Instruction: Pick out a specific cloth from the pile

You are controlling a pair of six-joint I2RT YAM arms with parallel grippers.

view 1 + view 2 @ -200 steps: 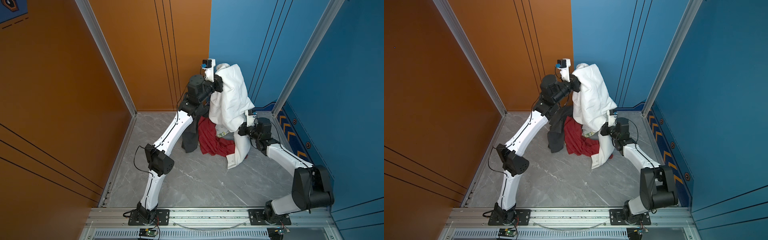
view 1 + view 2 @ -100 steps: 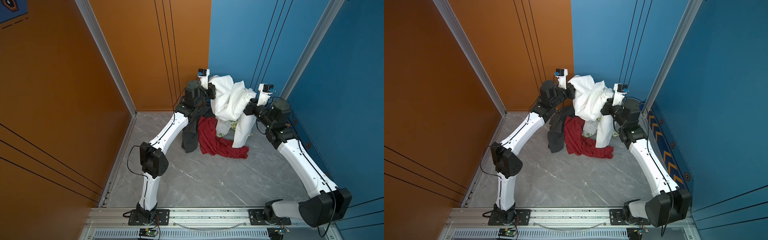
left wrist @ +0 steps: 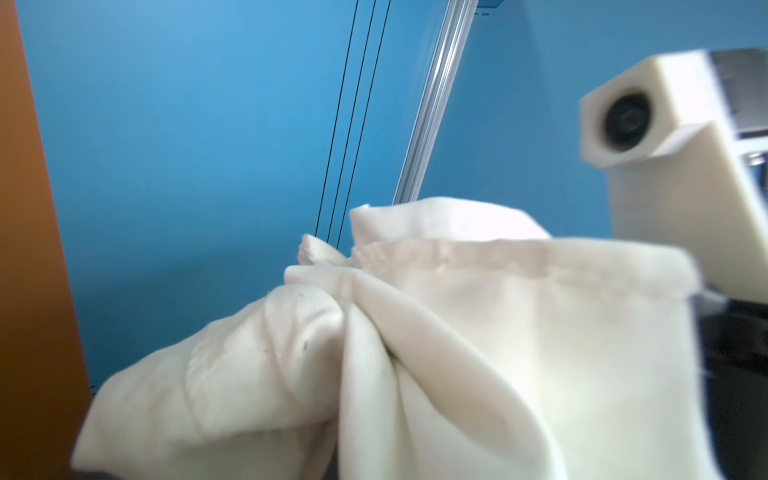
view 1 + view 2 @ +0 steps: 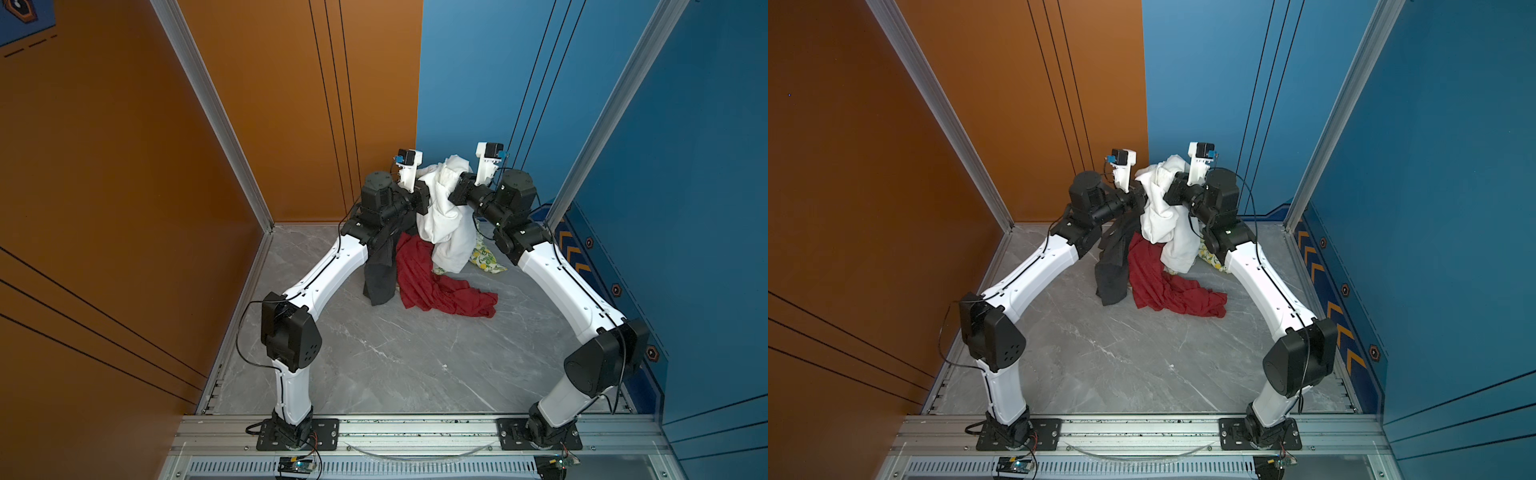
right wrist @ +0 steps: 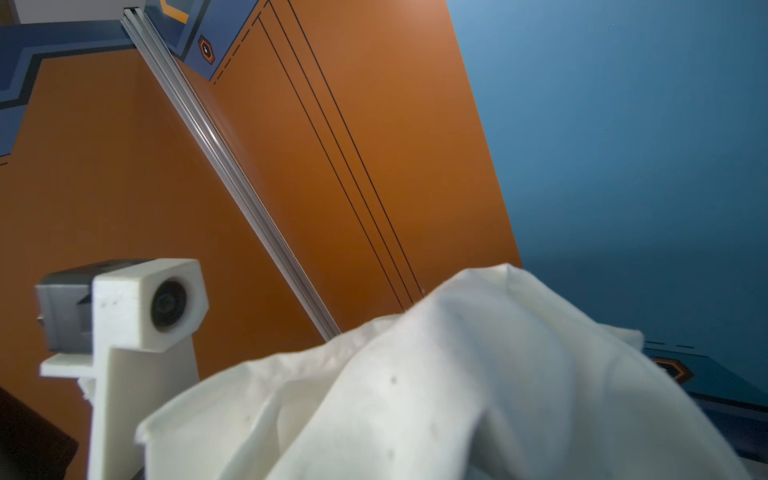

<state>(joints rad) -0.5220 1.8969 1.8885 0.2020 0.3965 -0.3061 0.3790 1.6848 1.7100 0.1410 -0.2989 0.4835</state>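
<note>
The cloth (image 4: pixel 444 220), large and plain white, hangs bunched between my two grippers high at the back of the cell, its lower end reaching down to the pile. My left gripper (image 4: pixel 428 195) is shut on its left side and my right gripper (image 4: pixel 452 193) is shut on its right side, the two close together; both top views show this (image 4: pixel 1165 226). White folds (image 3: pixel 415 353) cover the lower part of the left wrist view and the cloth (image 5: pixel 457 395) covers the lower part of the right wrist view, hiding the fingers. Below lies the pile: a red cloth (image 4: pixel 432 286), a dark grey piece (image 4: pixel 380 274) and a lemon-print piece (image 4: pixel 486 259).
An orange wall (image 4: pixel 249 124) closes the left and back left, a blue wall (image 4: pixel 685 166) the back right and right. The grey marble floor (image 4: pixel 395 365) runs to the aluminium base rail (image 4: pixel 415 432) at the front. Each wrist view shows the other arm's camera mount (image 3: pixel 673 137).
My right arm has risen from low beside the pile to the height of the left gripper, lifting a part of the white cloth. The cloth now bunches between both grippers instead of hanging long.
</note>
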